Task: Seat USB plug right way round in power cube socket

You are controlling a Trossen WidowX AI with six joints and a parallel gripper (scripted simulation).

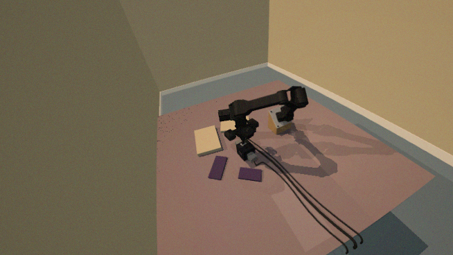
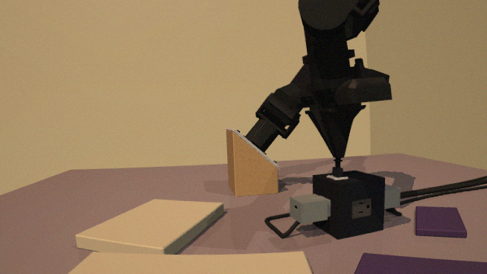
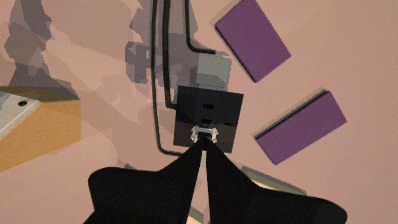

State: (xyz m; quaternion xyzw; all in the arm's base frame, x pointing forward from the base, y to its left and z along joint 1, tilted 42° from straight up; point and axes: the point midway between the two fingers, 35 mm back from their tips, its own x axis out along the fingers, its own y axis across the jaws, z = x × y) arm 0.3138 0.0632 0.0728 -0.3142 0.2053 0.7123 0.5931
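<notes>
The black power cube (image 1: pixel 244 150) (image 2: pixel 335 208) (image 3: pixel 182 117) stands on the table, with a white-rimmed socket (image 2: pixel 330 177) (image 3: pixel 214 136) on its top. The small dark USB plug (image 2: pixel 337 171) stands upright at that socket; its lower end is hidden, and how deep it sits or which way round it is cannot be told. My gripper (image 2: pixel 338 158) (image 3: pixel 204 144) points straight down over the socket, its fingertips shut on the plug's narrow upper part. In the top view the arm hides the fingertips and plug.
Grey adapters (image 2: pixel 310 209) (image 3: pixel 213 70) with dark cables are plugged into the cube's sides. Purple blocks (image 1: pixel 217 168) (image 1: pixel 250 174) (image 3: pixel 301 127) and cream slabs (image 1: pixel 208 140) (image 2: pixel 156 223) lie nearby. The arm's wooden wedge base (image 2: pixel 255 173) stands behind.
</notes>
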